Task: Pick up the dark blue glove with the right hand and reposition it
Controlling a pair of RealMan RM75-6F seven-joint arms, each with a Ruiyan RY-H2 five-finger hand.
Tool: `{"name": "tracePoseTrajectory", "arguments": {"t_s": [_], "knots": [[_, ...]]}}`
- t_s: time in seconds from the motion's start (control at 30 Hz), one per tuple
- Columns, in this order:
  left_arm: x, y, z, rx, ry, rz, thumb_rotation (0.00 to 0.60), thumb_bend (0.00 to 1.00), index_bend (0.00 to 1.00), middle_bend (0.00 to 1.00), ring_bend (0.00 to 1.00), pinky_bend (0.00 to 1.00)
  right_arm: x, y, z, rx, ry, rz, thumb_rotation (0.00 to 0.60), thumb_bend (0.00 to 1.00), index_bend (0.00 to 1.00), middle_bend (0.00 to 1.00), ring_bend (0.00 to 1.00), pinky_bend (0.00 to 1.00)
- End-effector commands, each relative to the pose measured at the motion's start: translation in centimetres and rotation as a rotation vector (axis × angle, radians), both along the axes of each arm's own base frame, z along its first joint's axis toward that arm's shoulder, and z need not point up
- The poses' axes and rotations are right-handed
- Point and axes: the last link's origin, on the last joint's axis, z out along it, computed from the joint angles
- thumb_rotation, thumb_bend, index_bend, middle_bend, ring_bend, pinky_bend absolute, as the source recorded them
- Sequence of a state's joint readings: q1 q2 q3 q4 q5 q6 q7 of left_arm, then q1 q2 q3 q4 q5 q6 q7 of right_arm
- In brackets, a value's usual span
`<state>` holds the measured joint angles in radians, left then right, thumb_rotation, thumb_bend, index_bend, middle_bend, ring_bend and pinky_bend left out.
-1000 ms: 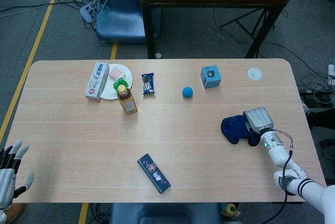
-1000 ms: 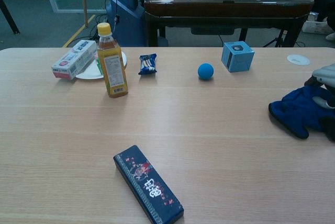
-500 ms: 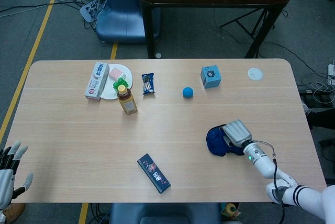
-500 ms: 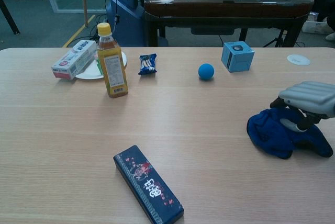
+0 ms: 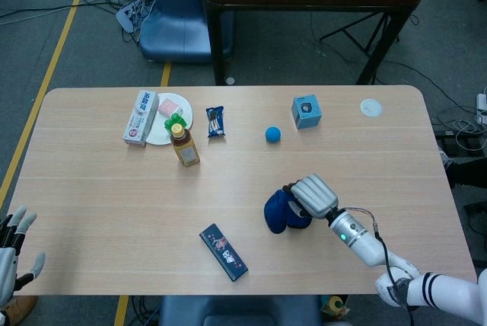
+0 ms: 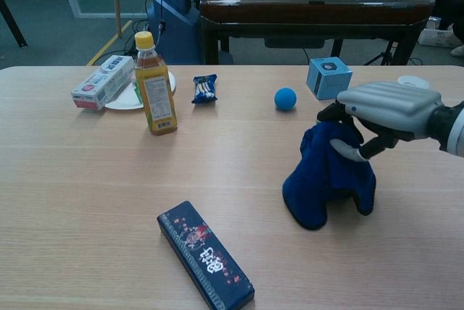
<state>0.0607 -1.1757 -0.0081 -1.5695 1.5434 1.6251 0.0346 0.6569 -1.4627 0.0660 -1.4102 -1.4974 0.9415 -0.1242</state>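
Your tabletop (image 5: 99, 212) is a pale wood slab with rounded corners, and most things sit on its far half or near the middle. Your right hand (image 6: 388, 111) reaches in from the right edge with its fingers (image 6: 346, 152) curled onto the top of the glove (image 6: 326, 176), so you are holding it from above. The glove hangs down from that grip, dark blue and crumpled, its lower end at or just above the tabletop right of centre; from the chest view you cannot tell whether it touches the wood. In the head view the glove (image 5: 283, 210) shows just left of your right hand (image 5: 313, 196), between the case and the table's right side.

Your left hand (image 5: 14, 254) shows only at the lower left corner of the head view, over the near left corner of the tabletop, fingers apart and holding nothing.

A dark blue case (image 6: 204, 256) with pink and white print lies flat and slanted near the front edge, well apart from the glove. At the far left a white and red box (image 6: 103, 82) lies beside a white plate (image 6: 119, 101), and a bottle (image 6: 154, 85) with a yellow cap stands upright just in front of the plate. A small blue snack packet (image 6: 205, 88) lies to the bottle's right. Further right are a blue ball (image 6: 285, 98) and a light blue cube (image 6: 328, 77), near each other but apart. A small white disc (image 5: 370, 107) lies near the far right corner.
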Motion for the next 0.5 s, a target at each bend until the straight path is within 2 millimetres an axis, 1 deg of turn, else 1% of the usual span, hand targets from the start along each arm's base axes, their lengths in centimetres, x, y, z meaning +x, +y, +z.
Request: {"name": "tracePoseTrajectory", "arguments": {"t_s": [0.03,0.17,0.27,0.33,0.37,0.4,0.43,0.47,0.5], "knots": [[0.0,0.0,0.0,0.000,0.000,-0.001,0.600,0.33,0.11,0.00,0.04,0.00,1.7,-0.8,0.7,-0.024,-0.034,0.023,0.600,0.74,0.72,0.59,0.61,0.74],[0.1,-0.1,0.0,0.003,-0.002,-0.001,0.600,0.33,0.11,0.00,0.04,0.00,3.5,-1.4,0.5,-0.034,-0.066,0.039,0.600,0.74,0.72,0.58,0.61,0.74],[0.0,-0.2,0.1,0.002,-0.001,0.002,0.600,0.33,0.11,0.00,0.04,0.00,4.4,-1.3,0.0,-0.024,-0.076,0.045,0.600,0.74,0.72,0.58,0.61,0.74],[0.0,-0.2,0.1,0.004,-0.001,0.002,0.600,0.33,0.11,0.00,0.04,0.00,4.6,-1.2,-0.4,-0.010,-0.062,0.039,0.600,0.71,0.71,0.56,0.59,0.73],[0.0,-0.2,0.1,0.005,-0.001,0.002,0.600,0.33,0.11,0.00,0.04,0.00,4.5,-1.1,-0.8,0.005,-0.044,0.030,0.600,0.67,0.68,0.53,0.56,0.71],[0.0,-0.2,0.1,0.005,-0.001,0.002,0.600,0.33,0.11,0.00,0.04,0.00,4.5,-1.0,-0.9,0.019,-0.031,0.022,0.600,0.61,0.62,0.48,0.51,0.67],[0.0,-0.3,0.2,0.005,-0.001,0.001,0.600,0.33,0.11,0.00,0.04,0.00,4.5,-0.9,-1.1,0.030,-0.019,0.013,0.600,0.53,0.51,0.42,0.44,0.60],[0.0,-0.3,0.2,0.005,-0.001,0.002,0.600,0.33,0.11,0.00,0.04,0.00,4.4,-0.8,-1.3,0.042,-0.003,0.004,0.600,0.47,0.43,0.38,0.40,0.55],[0.0,-0.3,0.2,0.006,-0.001,0.002,0.600,0.33,0.11,0.00,0.04,0.00,4.3,-0.8,-1.3,0.051,0.010,-0.002,0.600,0.39,0.31,0.30,0.33,0.48]]}}
